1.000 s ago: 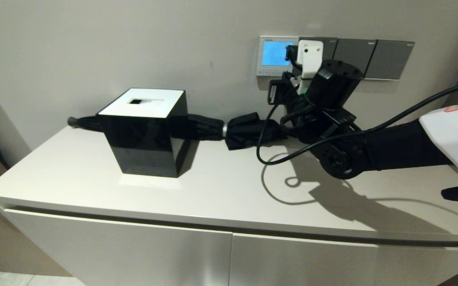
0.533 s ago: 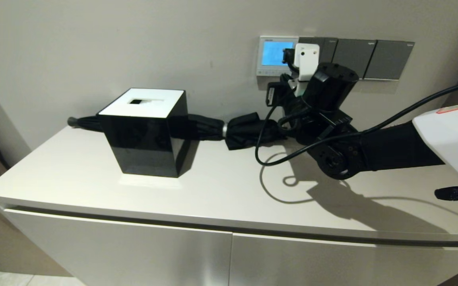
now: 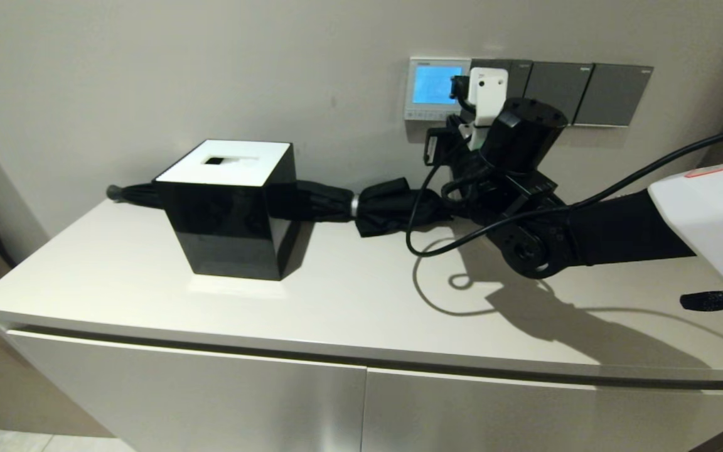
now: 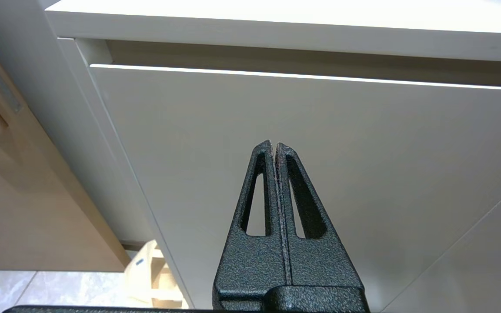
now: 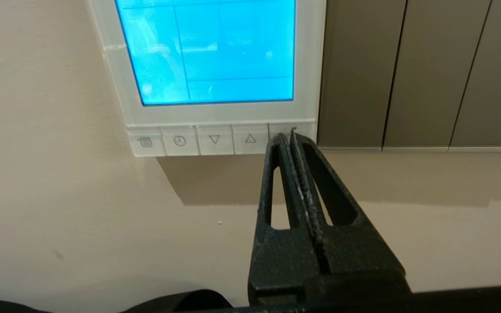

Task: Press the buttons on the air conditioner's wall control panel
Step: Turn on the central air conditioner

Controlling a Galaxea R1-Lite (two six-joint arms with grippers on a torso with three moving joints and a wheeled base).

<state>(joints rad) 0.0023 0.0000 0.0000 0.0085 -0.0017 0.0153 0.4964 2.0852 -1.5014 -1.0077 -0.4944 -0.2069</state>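
The white-framed wall control panel (image 3: 435, 88) hangs on the wall with its screen lit blue; the right wrist view shows it close up (image 5: 215, 111). A row of pale buttons (image 5: 198, 140) runs along its lower edge. My right gripper (image 5: 292, 135) is shut and empty, its tip at the rightmost button, which it mostly hides. In the head view the wrist covers the panel's right edge and the fingertips show at the panel's lower right corner. My left gripper (image 4: 274, 148) is shut and empty, parked low in front of the cabinet door.
Dark grey switch plates (image 3: 581, 91) sit right of the panel. On the white cabinet top (image 3: 336, 301) stand a black box with a white lid (image 3: 230, 210) and a folded black umbrella (image 3: 361, 204) along the wall. The right arm's cable (image 3: 437, 251) loops over the top.
The right wrist has shifted slightly left and then back up by the panel's right edge; the elbow has moved a little toward the wall. The screen stays lit.
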